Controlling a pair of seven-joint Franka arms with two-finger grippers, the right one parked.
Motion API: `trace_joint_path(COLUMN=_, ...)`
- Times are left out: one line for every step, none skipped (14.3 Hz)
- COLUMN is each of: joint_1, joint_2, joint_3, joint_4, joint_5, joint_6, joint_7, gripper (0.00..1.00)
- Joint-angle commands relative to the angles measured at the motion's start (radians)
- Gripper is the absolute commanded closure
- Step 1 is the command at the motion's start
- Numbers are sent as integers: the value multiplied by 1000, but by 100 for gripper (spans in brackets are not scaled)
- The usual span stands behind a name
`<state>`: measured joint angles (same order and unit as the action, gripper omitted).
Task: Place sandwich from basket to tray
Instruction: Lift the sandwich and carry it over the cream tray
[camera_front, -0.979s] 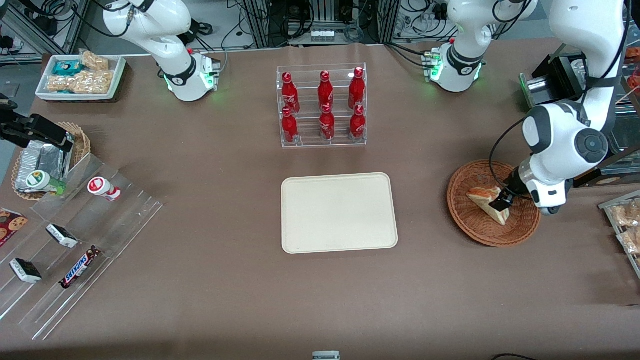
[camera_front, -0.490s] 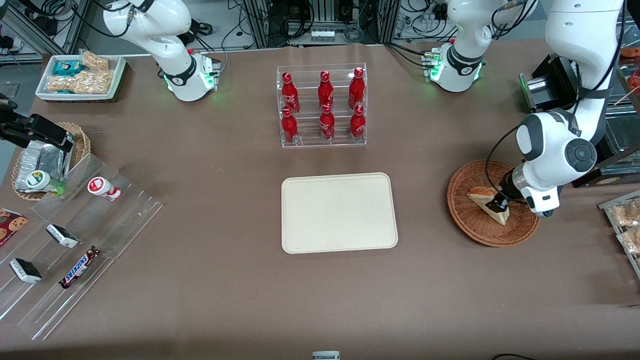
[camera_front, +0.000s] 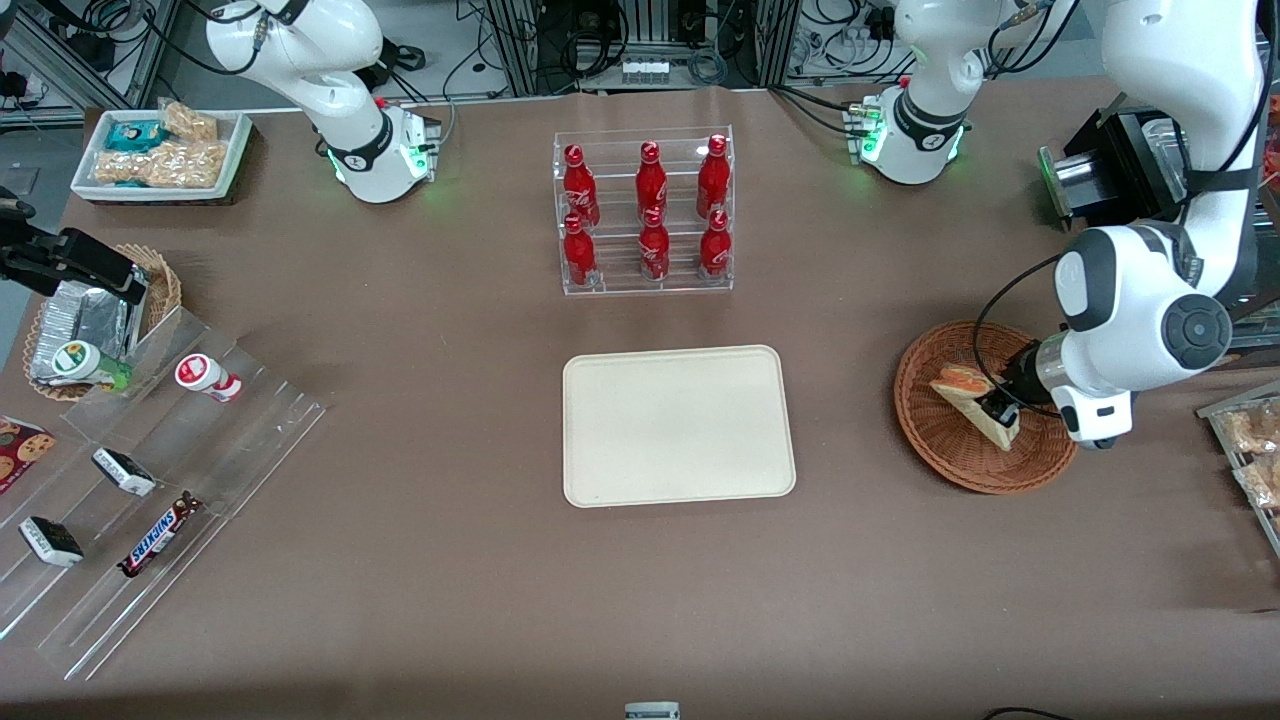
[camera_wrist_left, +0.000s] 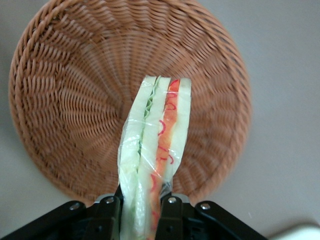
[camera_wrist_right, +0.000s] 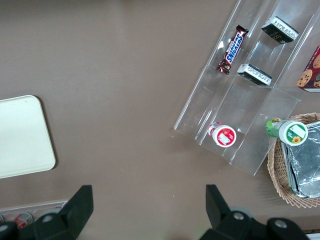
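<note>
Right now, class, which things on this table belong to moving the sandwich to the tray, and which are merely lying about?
Belong to the job:
sandwich
gripper, shut on the sandwich above the basket
basket
tray

Lying about:
rack of red bottles
Snickers bar
white bin of snacks

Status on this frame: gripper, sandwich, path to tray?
Gripper shut on sandwich, over basket. Tray bare, toward table's middle. Nothing between.

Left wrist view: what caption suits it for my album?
Black two-finger gripper shut on wrapped triangular white-bread sandwich above round reddish-brown wicker basket.
</note>
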<state>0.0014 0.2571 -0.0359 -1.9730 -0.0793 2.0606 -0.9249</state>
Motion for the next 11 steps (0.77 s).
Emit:
trace_joint_path(joint_1=-93, joint_2=5, joint_3=-5, joint_4=45, joint_5=-11, joint_6=-45, joint_7=-6, gripper=88)
trace_joint_path(joint_1=-137, joint_2=7, joint_3=-7, joint_4=45, joint_5=-10, joint_6=-39, joint_7=-3, gripper=88)
trace_joint_path(joint_1=-193, joint_2=14, joint_3=-10, joint_4=51, joint_5=-10, joint_6=-30, joint_7=12, gripper=88)
trace_joint_path(joint_1=-239, joint_2=33, joint_3=-12, joint_4=63, joint_5=-10, joint_6=-14, joint_7=21, gripper=88)
trace_joint_path(joint_1=-288, joint_2=59, joint_3=-12, joint_4=84, joint_5=-10, joint_6=5, joint_7=21, gripper=88)
trace_joint_path(joint_1=-347, joint_2=91, joint_3=-12, joint_4=115, joint_5=-10, joint_6=33, joint_7=21, gripper=88)
trace_joint_path(joint_1=-389, joint_2=121, joint_3=-12, joint_4=144, joint_5=-8, joint_6=58, joint_7=23, gripper=88)
trace_joint_path(joint_1=-426, joint_2=157, joint_3=-12, joint_4=176, joint_5=-4, joint_6=79, joint_7=24, gripper=88)
trace_joint_path(joint_1=-458, joint_2=189, joint_3=-12, joint_4=213, joint_5=-4, joint_6=90, joint_7=24, gripper=88)
trace_joint_path(joint_1=-495, joint_2=224, joint_3=-12, joint_4=253, joint_5=-4, joint_6=95, joint_7=24, gripper=88)
trace_joint_path(joint_1=-530, joint_2=258, joint_3=-12, joint_4=293, joint_5=-7, joint_6=101, joint_7=23, gripper=88)
